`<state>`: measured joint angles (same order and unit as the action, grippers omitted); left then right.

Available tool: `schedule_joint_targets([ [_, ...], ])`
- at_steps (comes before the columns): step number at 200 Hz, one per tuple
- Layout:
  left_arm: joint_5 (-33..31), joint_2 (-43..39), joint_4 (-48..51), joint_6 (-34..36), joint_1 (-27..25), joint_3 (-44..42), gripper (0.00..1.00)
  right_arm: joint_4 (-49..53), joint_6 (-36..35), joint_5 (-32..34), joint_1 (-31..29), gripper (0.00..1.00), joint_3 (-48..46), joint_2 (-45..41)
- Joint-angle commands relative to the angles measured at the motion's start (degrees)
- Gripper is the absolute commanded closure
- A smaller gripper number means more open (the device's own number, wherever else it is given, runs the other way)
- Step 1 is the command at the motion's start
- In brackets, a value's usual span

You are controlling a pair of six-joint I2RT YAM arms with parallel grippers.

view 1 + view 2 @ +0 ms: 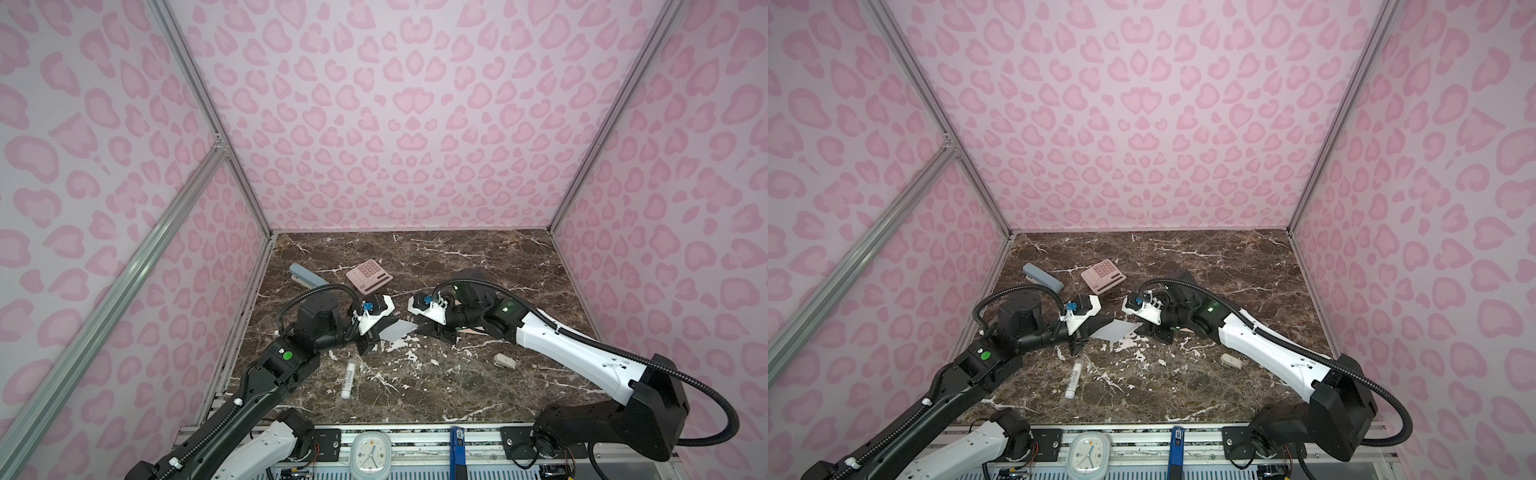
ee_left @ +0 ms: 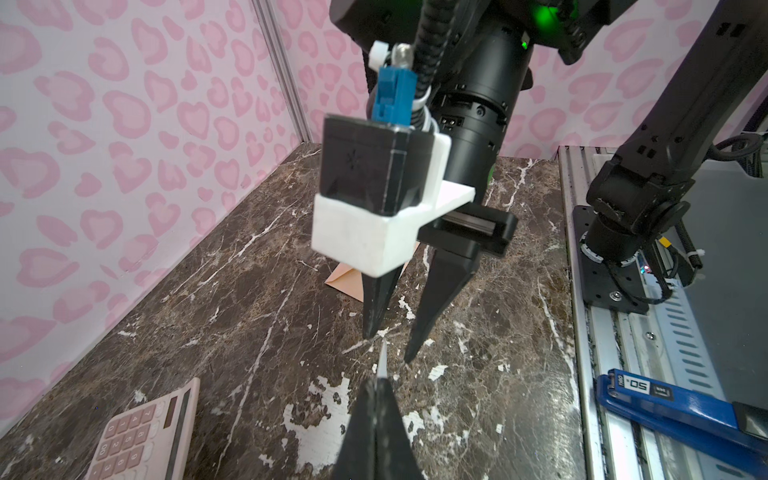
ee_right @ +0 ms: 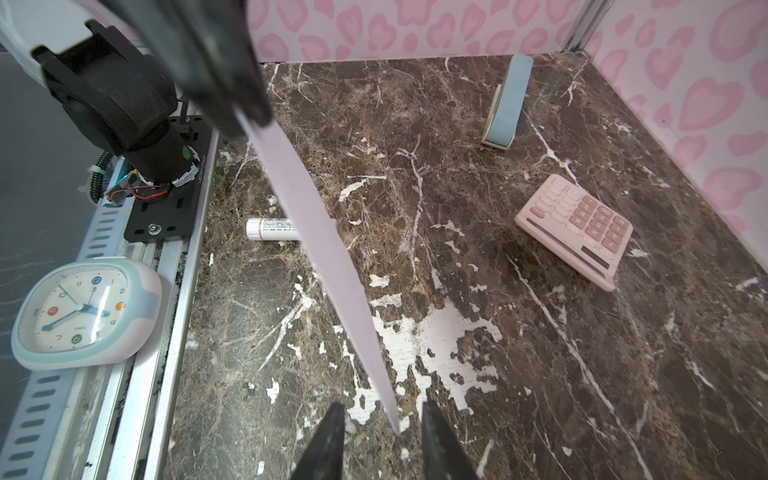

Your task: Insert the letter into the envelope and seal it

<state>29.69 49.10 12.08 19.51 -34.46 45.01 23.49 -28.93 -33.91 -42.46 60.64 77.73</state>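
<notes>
1. In both top views I see the left gripper [image 1: 374,337] [image 1: 1082,334] pinched closed on one edge of the letter [image 1: 399,330] [image 1: 1115,331]. It holds the sheet off the marble table [image 1: 415,257] near the middle. The right gripper [image 1: 430,329] [image 1: 1148,328] sits at the sheet's opposite edge; from up here I cannot tell how far it is spread. A sliver of the envelope [image 1: 471,331] shows on the table under the right arm. The pink calculator [image 1: 369,274] lies behind the grippers, and a glue stick [image 1: 348,379] lies in front of the left one.
2. In the left wrist view my left gripper [image 2: 377,384] has its fingers pressed together on the letter [image 2: 382,365], seen edge-on. The right gripper [image 2: 389,345] faces it, jaws apart on either side of the sheet's tip. The envelope [image 2: 347,280] lies flat behind it, partly hidden.
3. In the right wrist view the right gripper [image 3: 386,436] is partly open. The letter [image 3: 320,249] ends with its corner between the fingers, clamped by neither as far as I can see. The left gripper [image 3: 237,104] grips the far end.
</notes>
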Motion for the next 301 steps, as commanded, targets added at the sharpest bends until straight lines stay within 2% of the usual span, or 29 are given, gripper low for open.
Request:
schedule_joint_targets([
  [1,0.5,0.3,-1.9,-0.2,0.1,0.1,0.96,-1.5,0.3,-2.8,-1.1,0.61,0.4,-0.5],
  [31,1.1,0.7,-3.8,-1.6,0.1,-0.6,0.96,-4.3,1.8,-4.6,-2.6,0.58,1.2,0.2],
  [48,1.7,0.8,-5.0,-2.4,0.1,-1.1,0.96,-6.0,2.8,-5.1,-2.9,0.62,1.4,0.9],
  [63,1.7,1.0,-5.4,-2.7,0.1,-1.2,0.96,-6.6,3.3,-5.8,-3.0,0.68,1.6,1.4],
  [105,1.2,0.7,-5.4,-2.7,0.1,-1.2,0.96,-6.1,3.7,-6.1,-2.9,1.0,1.5,2.1],
  [125,0.4,0.8,-5.4,-3.1,0.1,-1.0,0.96,-5.5,4.0,-6.4,-2.7,1.0,1.5,1.9],
  [134,0.3,1.0,-4.9,-3.2,0.1,-0.6,0.9,-5.3,4.0,-6.4,-2.6,1.0,1.5,1.8],
  [144,-0.5,1.2,-4.6,-3.7,0.1,-0.3,0.79,-5.2,4.4,-6.6,-2.4,1.0,1.5,1.7],
  [159,-1.5,1.5,-4.3,-4.1,0.1,0.3,0.53,-5.4,5.4,-7.2,-1.9,1.0,1.4,1.4],
  [171,-4.5,1.2,-5.3,-5.3,0.1,0.3,0.46,-5.8,6.4,-7.9,-1.3,1.0,1.3,1.3],
  [215,-14.7,-1.9,-9.7,-9.1,0.1,-0.7,0.29,-6.8,12.1,-9.4,1.2,1.0,1.4,1.5],
  [235,-18.8,-3.2,-10.4,-10.5,0.1,-1.1,0.16,-7.1,15.5,-10.1,2.4,1.0,1.8,2.0],
  [276,-29.4,-7.0,-12.7,-12.3,0.1,-3.7,0.13,-10.3,23.9,-12.1,5.6,1.0,1.9,2.6],
  [301,-32.5,-9.6,-14.1,-12.7,0.1,-6.2,0.12,-12.3,27.7,-13.3,7.5,1.0,1.9,2.5],
])
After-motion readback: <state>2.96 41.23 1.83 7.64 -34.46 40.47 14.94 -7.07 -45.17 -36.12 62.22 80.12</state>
